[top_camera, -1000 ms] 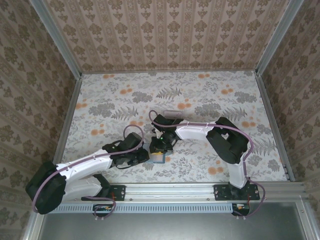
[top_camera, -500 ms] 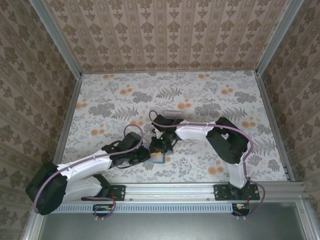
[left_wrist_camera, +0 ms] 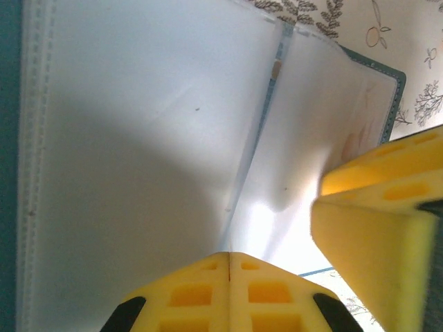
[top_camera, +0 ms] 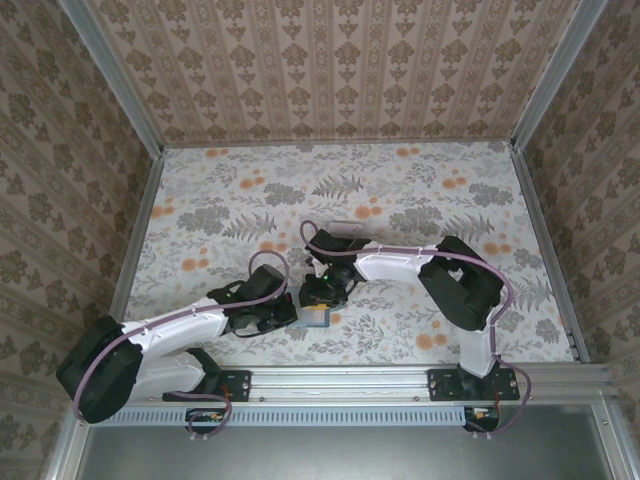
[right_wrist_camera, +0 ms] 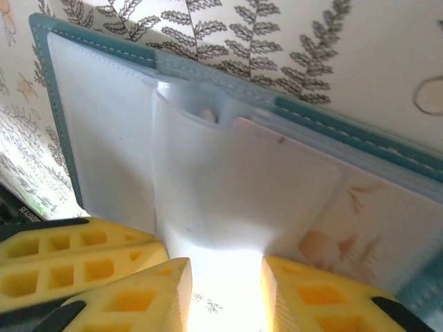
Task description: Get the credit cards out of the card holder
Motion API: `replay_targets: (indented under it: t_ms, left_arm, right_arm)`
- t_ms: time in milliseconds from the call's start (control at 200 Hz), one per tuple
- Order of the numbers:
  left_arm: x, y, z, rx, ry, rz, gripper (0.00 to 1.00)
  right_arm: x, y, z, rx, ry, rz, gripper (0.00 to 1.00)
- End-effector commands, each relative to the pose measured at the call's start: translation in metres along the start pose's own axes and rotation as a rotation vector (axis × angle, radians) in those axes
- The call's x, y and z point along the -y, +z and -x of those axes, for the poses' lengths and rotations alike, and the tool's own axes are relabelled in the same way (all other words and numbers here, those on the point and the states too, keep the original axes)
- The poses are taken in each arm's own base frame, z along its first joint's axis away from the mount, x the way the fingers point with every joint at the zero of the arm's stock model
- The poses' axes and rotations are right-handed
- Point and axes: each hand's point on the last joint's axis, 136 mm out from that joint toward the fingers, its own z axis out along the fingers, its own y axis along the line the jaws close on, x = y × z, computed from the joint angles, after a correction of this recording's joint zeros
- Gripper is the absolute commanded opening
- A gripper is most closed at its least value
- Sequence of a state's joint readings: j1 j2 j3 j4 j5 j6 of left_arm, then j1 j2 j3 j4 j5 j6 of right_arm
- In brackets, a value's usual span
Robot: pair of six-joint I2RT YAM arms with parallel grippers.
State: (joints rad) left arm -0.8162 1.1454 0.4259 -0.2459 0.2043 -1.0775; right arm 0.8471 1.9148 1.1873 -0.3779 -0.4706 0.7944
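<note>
- The table bears no card that is clearly out; a pale flat piece lies beyond the right arm, too small to tell what it is.
- The card holder lies open on the table near its front edge, between the 2 arms, inside facing up.
- A clear sleeve stands up from its fold.
- The left gripper has its pads pressed together at the sleeve's lower edge; I cannot tell whether it pinches the plastic.
- The right gripper stands narrowly parted just at the sleeve, clamping nothing that shows.
- A pinkish card edge seems to sit in a slot, so I judge the task barely begun: every card is left to pull.
</note>
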Motion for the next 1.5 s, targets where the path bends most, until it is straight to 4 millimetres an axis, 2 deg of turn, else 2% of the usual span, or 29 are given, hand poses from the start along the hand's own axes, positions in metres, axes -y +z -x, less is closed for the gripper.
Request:
replay_targets:
  t_ms: [0, 150, 355, 600, 730, 865, 1010, 1245, 1495]
  left_arm:
    - [-0.010, -0.001, -0.002, -0.011, -0.014, 0.041, 0.01]
    - [-0.012, -0.001, -0.002, -0.010, -0.025, 0.040, 0.02]
    - [-0.015, 0.001, -0.003, -0.007, -0.049, 0.014, 0.04]
    - [-0.008, -0.001, -0.003, -0.011, -0.039, -0.018, 0.05]
    - [-0.003, -0.008, 0.000, 0.005, -0.036, -0.035, 0.10]
    - [0.006, -0.034, 0.013, 0.083, -0.013, -0.036, 0.23]
    - [0.004, -0.059, 0.023, 0.160, -0.001, -0.019, 0.27]
    - [0.007, -0.071, 0.025, 0.199, -0.008, -0.054, 0.29]
    - [0.018, -0.071, 0.030, 0.209, -0.038, -0.104, 0.31]
  right_arm:
    - [0.010, -0.014, -0.001, 0.034, 0.030, -0.039, 0.38]
    - [0.011, -0.010, -0.001, 0.024, 0.038, -0.026, 0.43]
    - [0.003, -0.001, 0.001, 0.007, 0.047, 0.030, 0.44]
    - [-0.009, 0.003, 0.004, 0.002, 0.051, 0.099, 0.30]
    - [-0.007, 0.003, 0.003, 0.002, 0.051, 0.086, 0.16]
    - [0.001, -0.006, 0.000, 0.014, 0.034, 0.043, 0.09]
    - [0.010, -0.013, -0.007, 0.001, 0.030, 0.018, 0.07]
    - [0.029, -0.033, -0.006, 0.012, 0.027, -0.023, 0.06]
    - [0.042, -0.052, 0.005, 0.016, 0.010, -0.065, 0.07]
